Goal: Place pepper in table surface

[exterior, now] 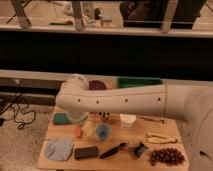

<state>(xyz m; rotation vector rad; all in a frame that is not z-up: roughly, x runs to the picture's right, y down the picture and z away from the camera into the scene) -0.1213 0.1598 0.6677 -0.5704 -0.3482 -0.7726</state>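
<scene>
One pepper: only its orange-red end shows, just below the gripper claw; it lies low on the table surface; whether the claw touches it, I cannot tell
Gripper claw: hangs under the bent end of the white arm, pointing down at the table; its fingers stand apart, clamped on nothing that shows
Why so held: the arm reaches across the whole table so the claw sits right over the pepper; the spread fingers are well above the wood and the pepper has not moved, so nothing shows a placing
Beside the claw: one teal sponge just to its side, toward the table's near edge of the arm's bend; one blue cup and one white cup on its other side
In front of the claw, toward the camera: one grey-blue cloth; one dark block; one black brush
Well apart from the claw: one bunch of dark grapes at the far front corner; one green tray and one red bowl behind the arm
Count of arms and claws: one each
</scene>
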